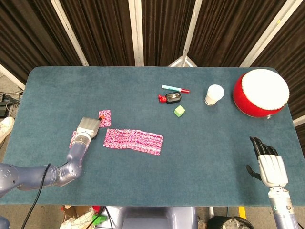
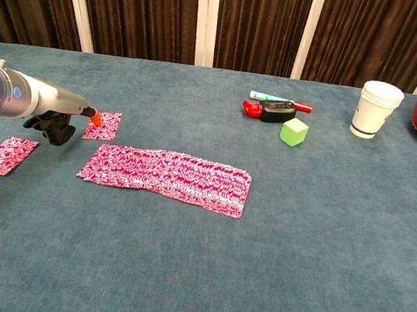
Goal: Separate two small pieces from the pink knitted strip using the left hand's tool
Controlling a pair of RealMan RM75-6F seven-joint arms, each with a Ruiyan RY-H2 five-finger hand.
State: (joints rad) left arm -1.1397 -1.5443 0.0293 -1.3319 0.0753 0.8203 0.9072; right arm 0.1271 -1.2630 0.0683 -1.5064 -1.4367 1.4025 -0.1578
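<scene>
The long row of overlapping pink cards lies flat left of the table's middle. One small pink card (image 1: 104, 118) (image 2: 102, 126) lies apart from the row's far left corner, with a gap of bare cloth between them. The orange tip of my left hand's finger touches this card's left edge. My left hand (image 1: 88, 128) (image 2: 49, 127) holds no tool. A second small card (image 1: 72, 140) (image 2: 6, 155) lies further left, partly hidden by my left arm in the head view. My right hand (image 1: 269, 164) hovers at the near right with fingers apart, holding nothing.
At the far middle lie a marker (image 1: 175, 88), a black and red object (image 1: 171, 98) and a green cube (image 1: 179, 111) (image 2: 293, 131). A white cup (image 1: 214, 94) (image 2: 374, 109) and a red drum (image 1: 260, 93) stand at the far right.
</scene>
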